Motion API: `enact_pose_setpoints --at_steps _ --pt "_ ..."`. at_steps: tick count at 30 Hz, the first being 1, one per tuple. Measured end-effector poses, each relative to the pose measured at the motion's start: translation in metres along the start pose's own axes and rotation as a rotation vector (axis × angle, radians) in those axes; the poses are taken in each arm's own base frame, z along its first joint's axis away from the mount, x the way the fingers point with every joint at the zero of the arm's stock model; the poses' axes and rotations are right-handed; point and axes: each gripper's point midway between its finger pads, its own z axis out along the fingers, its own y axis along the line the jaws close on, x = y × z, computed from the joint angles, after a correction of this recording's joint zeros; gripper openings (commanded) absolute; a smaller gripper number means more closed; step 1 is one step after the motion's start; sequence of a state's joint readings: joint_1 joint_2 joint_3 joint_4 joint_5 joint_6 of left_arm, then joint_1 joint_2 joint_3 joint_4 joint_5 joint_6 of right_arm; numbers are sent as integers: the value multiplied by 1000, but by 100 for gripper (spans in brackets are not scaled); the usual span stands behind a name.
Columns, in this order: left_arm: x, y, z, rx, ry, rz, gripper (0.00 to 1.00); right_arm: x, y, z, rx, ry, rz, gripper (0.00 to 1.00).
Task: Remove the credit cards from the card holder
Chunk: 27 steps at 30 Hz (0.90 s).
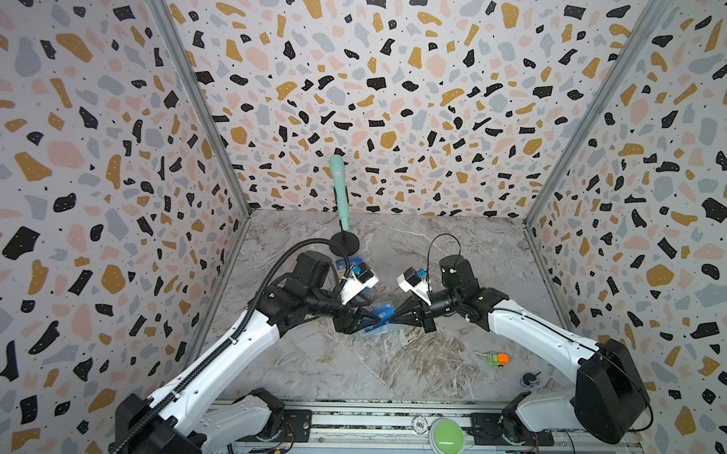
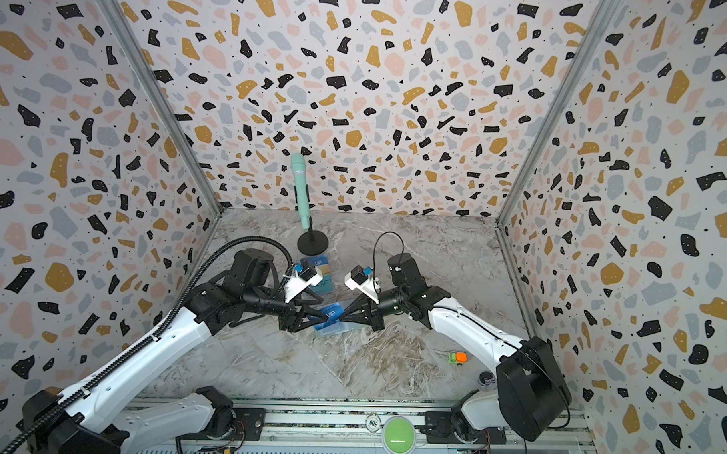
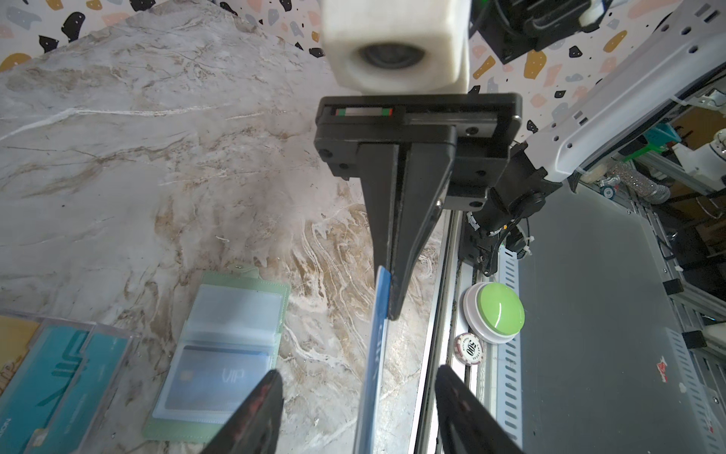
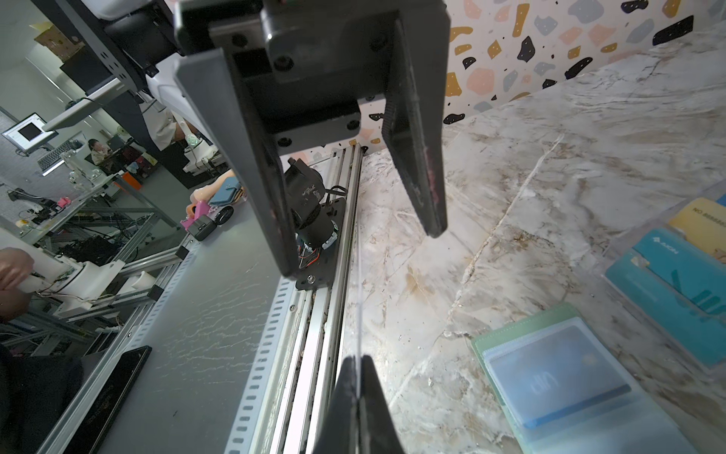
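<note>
- In both top views the left gripper (image 1: pixel 367 319) and the right gripper (image 1: pixel 395 318) are seen tip to tip over the middle of the marble table (image 1: pixel 390 370), with a blue card (image 1: pixel 381 314) between them.
- The grip itself is made clear only in the wrist views. In the left wrist view the right gripper's jaws are seen pressed together on one end of the blue card, which is held above the table.
- In the right wrist view this card is seen only as a thin pale line. The left gripper's fingers are spread on both sides of it, and no contact is seen.
- The card holder (image 3: pixel 275 291) lies open on the table under the grippers. In the top views it is mostly covered.
- A blue-grey card (image 3: pixel 220 377) marked VIP, inside the transparent sleeve, is shown only by the wrist views.
- A clear stand (image 3: pixel 59 365) with cards is seen just beside the holder.
</note>
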<state>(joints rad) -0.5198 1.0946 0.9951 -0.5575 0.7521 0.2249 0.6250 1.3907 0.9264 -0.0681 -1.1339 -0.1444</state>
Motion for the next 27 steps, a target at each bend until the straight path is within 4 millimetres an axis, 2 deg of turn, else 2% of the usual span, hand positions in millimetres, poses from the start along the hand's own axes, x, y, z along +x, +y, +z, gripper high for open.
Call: enact_pose_setpoints --at_steps 9,15,18,22,27 --pt "0 -5 0 26 -3 -2 41 3 -2 2 -6 17 -5 0" --pt "1 -4 1 31 4 -10 38 -2 -2 2 -5 12 -26 0" --pt "2 -3 2 32 8 -14 31 -2 -2 2 -5 12 -34 0" --pt "3 -2 4 33 13 -19 28 -3 -2 2 -5 12 -41 0" --pt "4 -2 4 34 16 -22 19 -6 -3 2 -4 11 -48 0"
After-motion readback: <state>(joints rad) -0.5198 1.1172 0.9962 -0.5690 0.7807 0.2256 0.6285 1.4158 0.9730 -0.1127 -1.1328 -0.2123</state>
